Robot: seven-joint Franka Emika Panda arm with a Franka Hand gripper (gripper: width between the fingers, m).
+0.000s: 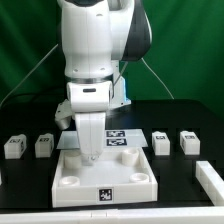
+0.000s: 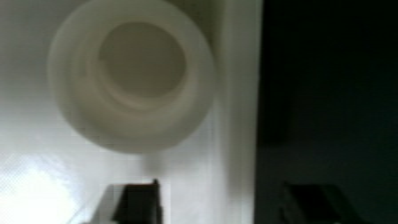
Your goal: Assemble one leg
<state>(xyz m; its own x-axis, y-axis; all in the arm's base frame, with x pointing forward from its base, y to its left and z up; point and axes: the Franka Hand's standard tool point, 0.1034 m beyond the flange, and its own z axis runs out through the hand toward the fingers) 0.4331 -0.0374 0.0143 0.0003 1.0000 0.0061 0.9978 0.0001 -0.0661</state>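
- Your white robot arm (image 1: 95, 45) stands over the middle of the black counter (image 1: 30, 190); its fingers (image 1: 90, 140) point straight down at the back part of the large flat white square tray piece (image 1: 108, 170), towards the exterior view's left.
- In the wrist view you see the two dark fingertips (image 2: 135, 202) set wide apart with nothing clamped between them; the gap shows only the tray piece's edge and the dark counter beside it.
- One round corner socket (image 2: 128, 70) of the tray piece fills much of the wrist view, just ahead of the fingers; whether the tips touch the tray piece you cannot tell.
- The legs, small white rectangular blocks with black-and-white tags, all lie on their sides on the counter, none in hand; the outer left leg (image 1: 14, 147) and the inner left leg (image 1: 44, 145) are on the exterior view's left of the tray piece; the inner right leg (image 1: 161, 142) and the outer right leg (image 1: 190, 142) are on its right; each lies apart from its neighbour and from the tray piece.
- The marker board (image 1: 125, 138), thin, flat and white with black tags, lies just behind the tray piece, partly hidden by the arm.
- A black-and-white square tag (image 1: 102, 196) sits on the tray piece's front face.
- Another white part (image 1: 210, 178) lies at the exterior view's right edge, cut off by the frame; too little shows to say what it is.
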